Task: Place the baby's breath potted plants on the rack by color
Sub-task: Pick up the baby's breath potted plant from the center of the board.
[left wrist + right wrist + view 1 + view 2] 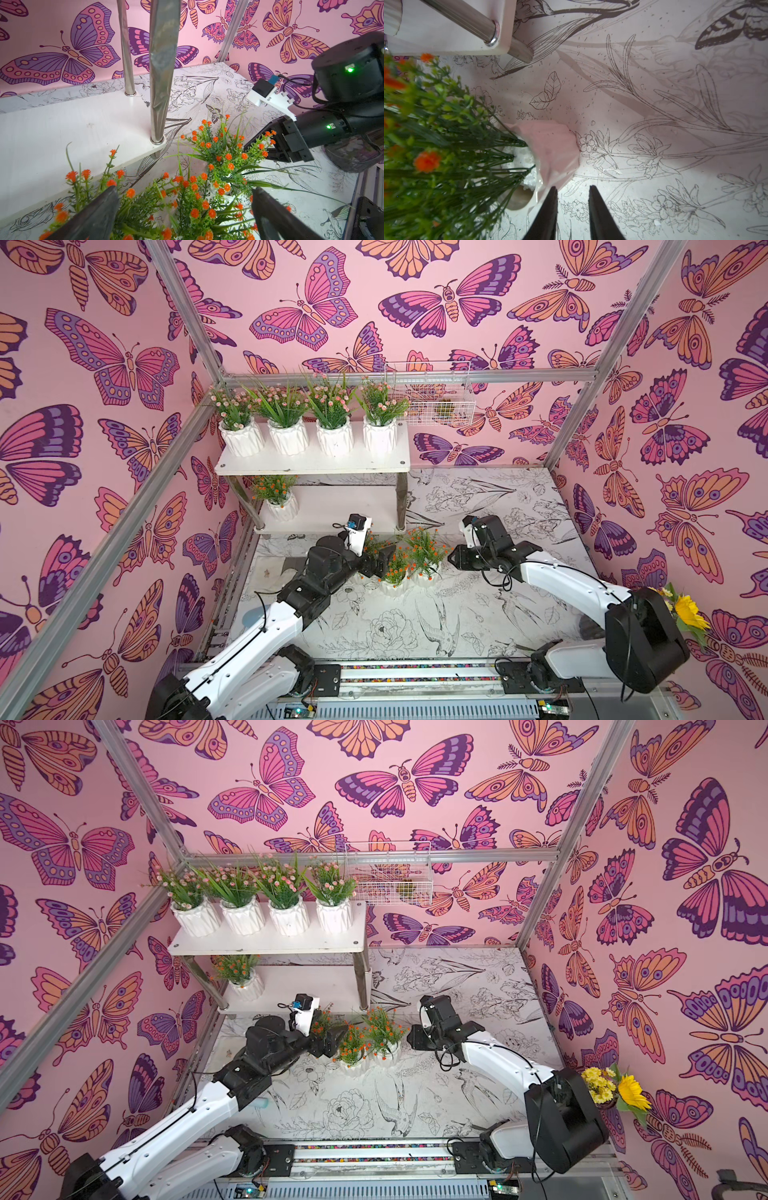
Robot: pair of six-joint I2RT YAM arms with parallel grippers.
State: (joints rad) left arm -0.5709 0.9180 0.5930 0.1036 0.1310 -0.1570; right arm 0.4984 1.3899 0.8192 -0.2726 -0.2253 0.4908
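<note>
- At the back left of the worktop (478, 614) we see the rack (316, 467), two white boards on silver legs.
- Its top board carries the four pink plants (332, 418), side by side in white ribbed pots across the board's width.
- On the lower board, one orange plant (276, 493) stands upright at the left end.
- In front of the rack, three more orange-bloomed sprays stand close together on the worktop. We count the right plant (426, 551), the middle plant (397, 572) and the left plant (372, 545) (this last half hidden behind the left arm).
- The left pincer (184, 189) hovers over that cluster with its fingers wide apart. In its wrist view orange sprays fill the gap, and we see no pot gripped.
- The right pincer (573, 187) sits low, just beside the pot (550, 149) of the right plant. Its fingers stand a narrow gap apart, with only the printed worktop between them. One fingertip lies at the pot's rim, and we cannot tell whether it touches.
- A wire basket (432, 393) hangs on the back wall just right of the rack's top, and a sunflower bunch (688, 610) sits by the right wall.
</note>
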